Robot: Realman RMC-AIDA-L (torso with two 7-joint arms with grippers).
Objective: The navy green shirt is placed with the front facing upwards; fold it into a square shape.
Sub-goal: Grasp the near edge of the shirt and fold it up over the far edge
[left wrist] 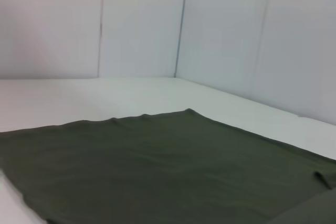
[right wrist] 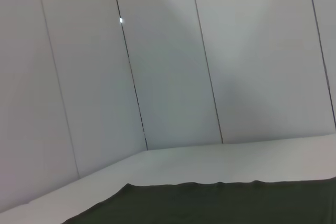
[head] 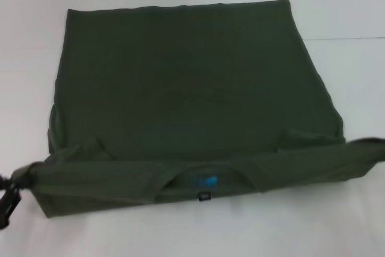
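- I see the navy green shirt (head: 192, 82) flat on the white tabletop (head: 337, 4), its collar edge held up off the table.
- Left gripper (head: 8, 200) sits at the raised edge's left end; its jaws are closed on the cloth.
- Right gripper is out of my view.

We see the navy green shirt (head: 192, 82) as matt knit cloth, soft-looking, no sheen, mostly smooth w/ faint creases near the raised band. Neck label (head: 204, 195) looks like woven fabric, black, w/ blue print (head: 204, 182) inside the collar, slightly brighter than the cloth. Table (head: 337, 10) reads as smooth white surface, matt to low-gloss. Wall panels (right wrist: 168, 77) behind: smooth, white, semi-matt, thin dark seams. Left gripper (head: 7, 200) looks like black hard plastic, matt; fingers closed on the cloth.
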